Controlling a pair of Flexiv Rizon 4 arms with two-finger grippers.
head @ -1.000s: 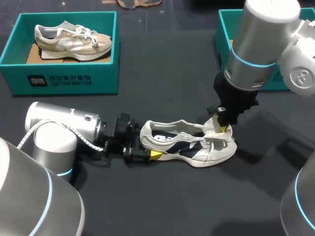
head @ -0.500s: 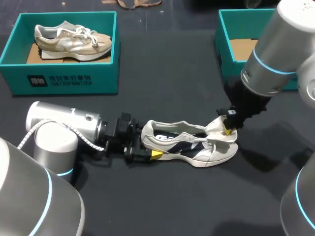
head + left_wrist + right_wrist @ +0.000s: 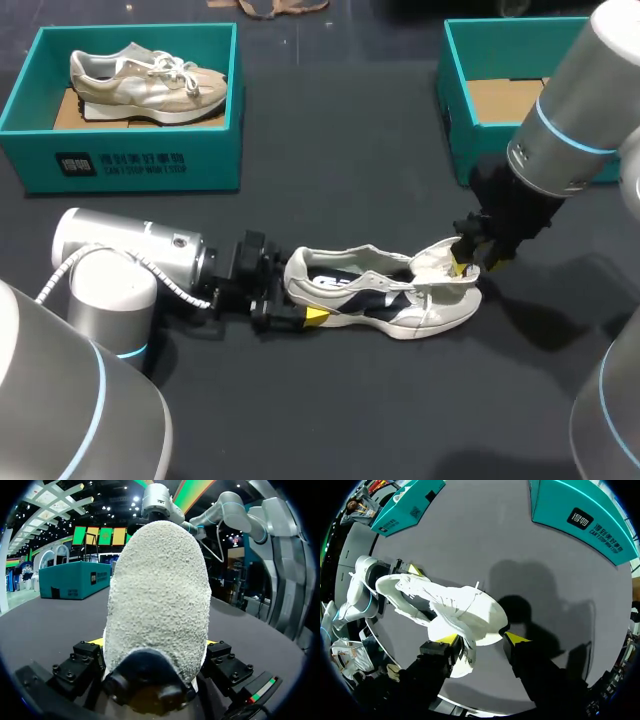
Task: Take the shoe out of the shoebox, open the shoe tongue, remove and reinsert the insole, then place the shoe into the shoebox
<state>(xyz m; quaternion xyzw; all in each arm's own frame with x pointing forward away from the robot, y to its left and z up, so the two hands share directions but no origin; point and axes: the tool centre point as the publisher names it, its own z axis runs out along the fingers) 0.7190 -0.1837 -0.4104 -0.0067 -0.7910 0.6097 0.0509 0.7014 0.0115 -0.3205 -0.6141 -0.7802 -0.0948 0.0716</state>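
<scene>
A white shoe with dark side panels (image 3: 385,295) lies on its sole on the dark table, toe to the right. My left gripper (image 3: 300,312) comes in low from the left, and its wide-set fingers press the heel (image 3: 157,595) from both sides. My right gripper (image 3: 468,262) hangs over the toe end. In the right wrist view its jaws (image 3: 482,639) stand apart with the pulled-up tongue and toe (image 3: 470,612) between them. An empty teal shoebox (image 3: 455,110) stands at the back right.
A second teal box (image 3: 130,160) at the back left holds a beige shoe (image 3: 145,82). Brown laces or straps (image 3: 280,8) lie at the far edge. Dark tabletop surrounds the shoe.
My right gripper has gone from shut on the tongue to open. Its arm swung right, drawing the tongue toward the toe. The left arm stayed put.
</scene>
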